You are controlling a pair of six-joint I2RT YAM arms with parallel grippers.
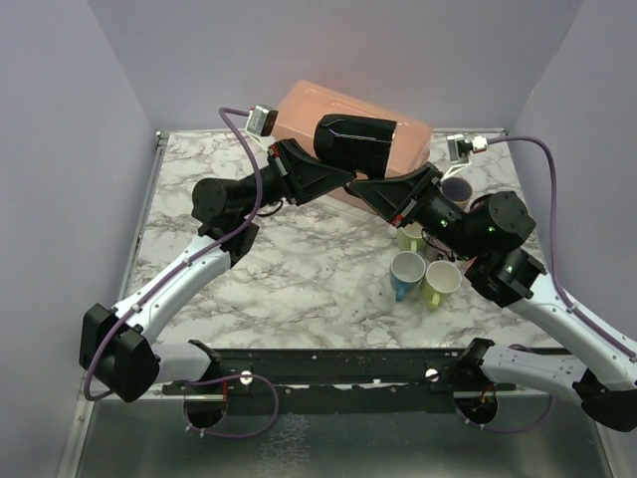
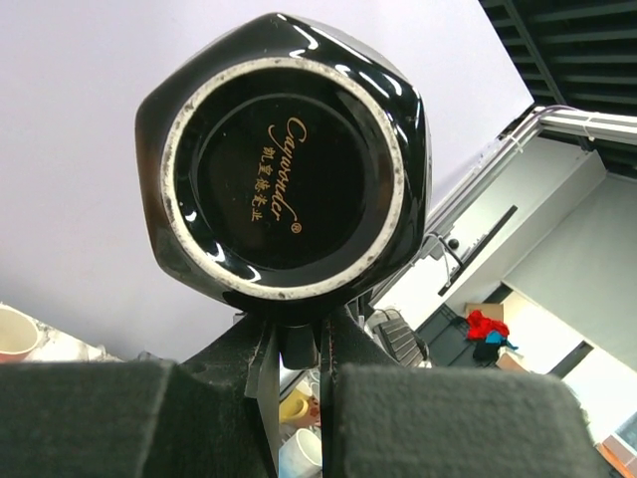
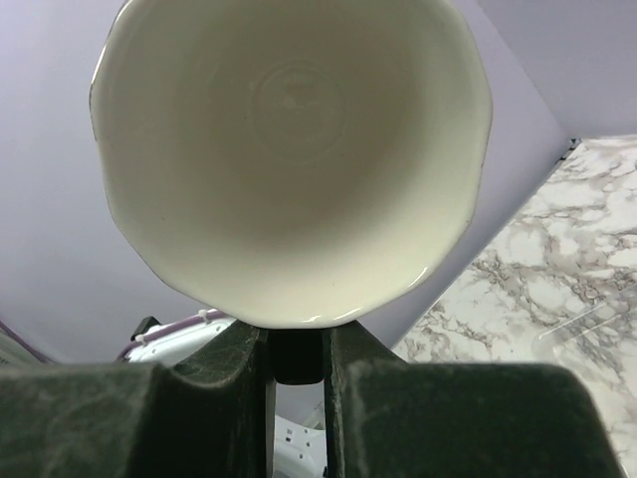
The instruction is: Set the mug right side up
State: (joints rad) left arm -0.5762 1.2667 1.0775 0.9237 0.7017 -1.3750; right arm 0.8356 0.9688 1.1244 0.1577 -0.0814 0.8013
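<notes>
Black mug [image 1: 356,144] is held in the air on its side, high above the tabletop. Its base faces the left gripper [image 2: 297,344] and its white mouth faces the right gripper [image 3: 296,354]. Each gripper is closed to a narrow gap, pinching a dark part of the mug's lower side. Several small cups [image 1: 406,271] stand on the tabletop [image 1: 299,269], nearer than the pink tub and to its right.
</notes>
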